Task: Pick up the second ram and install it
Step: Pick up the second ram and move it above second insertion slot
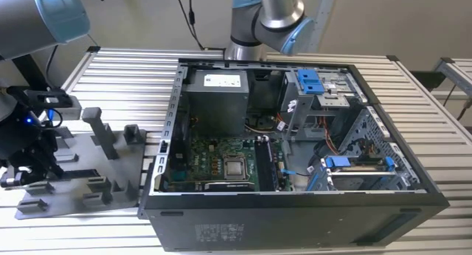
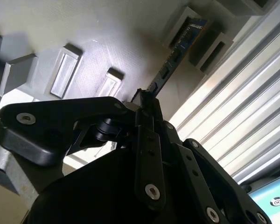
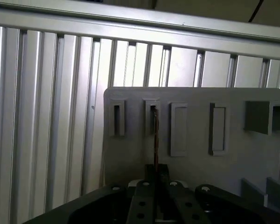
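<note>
Second ram (image 2: 175, 53): one, held just above fixture plate (image 1: 129, 166), 9 o'clock of computer case (image 1: 295, 222). Slot blocks (image 3: 178, 129): more than four. Fingers (image 2: 148, 107): together, clamped on ram's end.

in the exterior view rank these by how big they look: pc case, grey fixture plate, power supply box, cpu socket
1. pc case
2. grey fixture plate
3. power supply box
4. cpu socket
The arm covers part of the plate, so second versus third is less sure.
</note>
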Available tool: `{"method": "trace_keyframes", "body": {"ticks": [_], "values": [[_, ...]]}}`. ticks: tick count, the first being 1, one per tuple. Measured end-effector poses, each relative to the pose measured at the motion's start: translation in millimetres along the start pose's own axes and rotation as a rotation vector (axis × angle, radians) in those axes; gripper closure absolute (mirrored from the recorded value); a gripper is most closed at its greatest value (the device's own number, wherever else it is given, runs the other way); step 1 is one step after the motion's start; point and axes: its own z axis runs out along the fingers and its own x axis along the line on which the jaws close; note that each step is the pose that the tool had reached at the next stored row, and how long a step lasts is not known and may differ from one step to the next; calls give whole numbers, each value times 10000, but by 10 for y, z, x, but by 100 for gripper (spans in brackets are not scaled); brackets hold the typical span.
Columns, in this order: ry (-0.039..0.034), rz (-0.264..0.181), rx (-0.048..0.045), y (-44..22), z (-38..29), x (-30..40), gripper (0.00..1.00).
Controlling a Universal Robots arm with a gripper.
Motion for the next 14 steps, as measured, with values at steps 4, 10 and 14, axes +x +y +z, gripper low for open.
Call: {"method": "trace_keyframes", "body": {"ticks": [4,10,14], "values": [[1,4,-1,0,-24,-1,86],[0,4,-11,-1,-53,-3,86],[4,4,-13,-1,-86,-4,86]]}}
